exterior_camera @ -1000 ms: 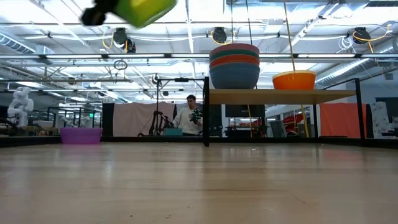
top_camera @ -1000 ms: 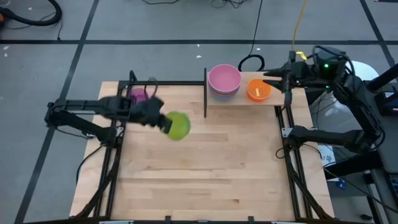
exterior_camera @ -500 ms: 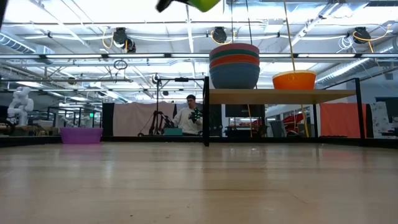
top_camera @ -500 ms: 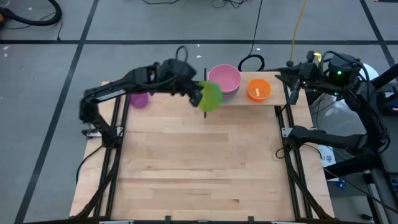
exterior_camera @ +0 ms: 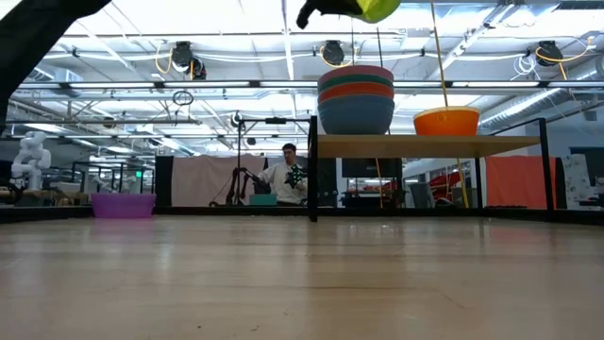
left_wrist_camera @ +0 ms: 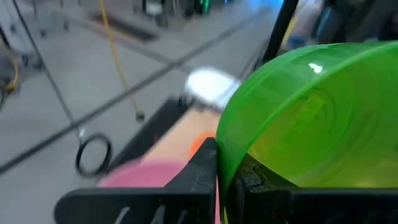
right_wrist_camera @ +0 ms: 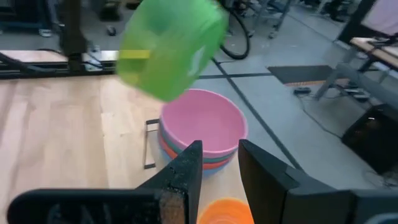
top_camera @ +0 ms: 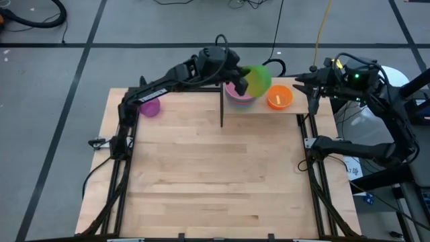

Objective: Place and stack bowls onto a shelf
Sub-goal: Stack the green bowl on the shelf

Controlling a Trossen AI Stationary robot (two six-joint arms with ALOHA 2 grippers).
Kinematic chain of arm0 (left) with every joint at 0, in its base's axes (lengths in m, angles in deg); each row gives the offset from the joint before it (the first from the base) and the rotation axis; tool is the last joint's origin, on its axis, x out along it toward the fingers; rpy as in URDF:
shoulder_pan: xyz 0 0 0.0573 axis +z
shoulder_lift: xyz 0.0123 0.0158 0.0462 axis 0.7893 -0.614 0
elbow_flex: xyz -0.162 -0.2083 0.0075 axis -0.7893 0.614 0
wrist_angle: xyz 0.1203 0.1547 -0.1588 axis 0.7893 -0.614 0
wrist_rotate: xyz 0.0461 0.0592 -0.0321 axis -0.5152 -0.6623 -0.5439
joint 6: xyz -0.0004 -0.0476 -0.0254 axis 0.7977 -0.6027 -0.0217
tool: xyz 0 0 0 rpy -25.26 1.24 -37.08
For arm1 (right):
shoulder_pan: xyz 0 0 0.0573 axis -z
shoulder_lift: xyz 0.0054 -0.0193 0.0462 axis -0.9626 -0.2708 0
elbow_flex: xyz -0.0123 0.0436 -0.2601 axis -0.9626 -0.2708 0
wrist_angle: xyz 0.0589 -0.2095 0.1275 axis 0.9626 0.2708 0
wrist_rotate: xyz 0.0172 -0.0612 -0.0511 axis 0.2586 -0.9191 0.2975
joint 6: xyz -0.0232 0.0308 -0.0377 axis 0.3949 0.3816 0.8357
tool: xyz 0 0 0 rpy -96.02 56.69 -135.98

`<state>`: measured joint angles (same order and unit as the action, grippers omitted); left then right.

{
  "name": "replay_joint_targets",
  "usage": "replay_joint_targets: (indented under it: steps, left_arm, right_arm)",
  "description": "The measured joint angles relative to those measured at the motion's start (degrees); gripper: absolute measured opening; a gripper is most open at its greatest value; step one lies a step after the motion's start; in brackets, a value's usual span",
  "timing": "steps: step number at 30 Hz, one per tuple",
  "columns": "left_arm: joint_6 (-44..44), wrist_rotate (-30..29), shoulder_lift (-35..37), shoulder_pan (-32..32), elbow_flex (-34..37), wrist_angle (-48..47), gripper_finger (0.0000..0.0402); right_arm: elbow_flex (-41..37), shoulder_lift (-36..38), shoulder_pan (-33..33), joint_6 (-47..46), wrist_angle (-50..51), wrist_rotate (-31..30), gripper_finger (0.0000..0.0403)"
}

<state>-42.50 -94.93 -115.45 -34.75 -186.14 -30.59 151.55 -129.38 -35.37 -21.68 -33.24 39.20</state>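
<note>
Left gripper (top_camera: 240,82) extended over the shelf (top_camera: 299,107), jaws clamped on the rim of the green bowl (top_camera: 256,79), bowl tilted and carried high in the air. From above, the green bowl sits just right of the gripper, overlapping the stack of larger bowls, pink bowl (top_camera: 236,89) on top, and just beside the orange bowl (top_camera: 279,97) on the shelf board. Low view: green bowl (exterior_camera: 376,8) at the upper edge, well above the stack (exterior_camera: 356,98) and clear of it; orange bowl (exterior_camera: 446,122) stands alone on the shelf (exterior_camera: 425,144) to the right of the stack. Stack layers read pink, teal, red-orange, blue from top down. Left wrist view: green bowl (left_wrist_camera: 311,118) fills the right part of the frame, rim pinched at the fingers (left_wrist_camera: 202,163). Right gripper (top_camera: 310,86) waits beyond the shelf's right end, near the orange bowl, jaws spread, holding nothing; its wrist view looks past its fingers (right_wrist_camera: 186,177) at the pink bowl (right_wrist_camera: 204,127) with the green bowl (right_wrist_camera: 171,46) above. Purple bowl (top_camera: 149,107) on the tabletop (top_camera: 215,181), well to the left of the left gripper, far left corner. A person (exterior_camera: 282,178) is visible in the room behind.
</note>
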Motion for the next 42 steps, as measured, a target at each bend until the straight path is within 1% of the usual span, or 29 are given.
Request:
replay_joint_targets:
  steps: [3,5,13,15,17,19,21,24,30,35,42]
  left_arm:
    - [0.11,0.0,-0.99,0.19,0.02,6.17,0.0004]
    - [0.46,-0.34,-1.24,0.3,0.13,7.93,0.0004]
    - [5.25,-8.68,-2.8,0.3,0.06,18.06,0.0004]
    - [6.33,-10.61,-3.24,0.33,0.11,18.31,0.0004]
    - [7.26,-13.82,-4.24,0.29,0.11,19.94,0.0004]
    - [7.62,-16.34,-4.57,0.28,0.15,19.46,0.0004]
    - [8.04,-18.84,-5.52,0.17,0.13,21.3,0.0004]
    - [9.18,-20.88,-5.89,0.17,0.15,21.56,0.0004]
    - [12.37,-26.94,-5.62,0.3,0.13,22.07,0.0004]
    - [12.56,-27.49,-5.67,1.02,0.13,22.13,0.0004]
    - [12.99,-27.72,-5.67,1.79,0.13,21.77,0.0004]
  right_arm:
    - [-0.01,-0.14,-0.02,0.1,-0.06,0.46,0.0095]
    - [0.0,-0.14,-0.02,0.06,-0.71,0.48,0.0095]
    - [-0.02,-1.23,-0.04,-0.31,-2.94,0.46,0.0095]
    - [-0.02,-1.85,-0.04,-0.15,-4.59,0.48,0.0095]
    - [-0.04,-2.44,-0.04,-0.07,-6.86,0.48,0.0095]
    - [-0.05,-3.19,-0.04,0.01,-8.68,0.46,0.0095]
    - [-0.09,-3.85,-0.04,0.03,-10.39,0.41,0.0095]
    - [-1.23,-4.45,-0.07,0.03,-13.63,0.45,0.0095]
    - [-8.99,-4.4,-0.09,-0.32,-26.02,0.39,0.0095]
    - [-16.56,-4.12,-0.09,-0.44,-39.73,0.35,0.0095]
    - [-26.39,-3.24,-0.09,-3.38,-56.86,-0.05,0.0095]
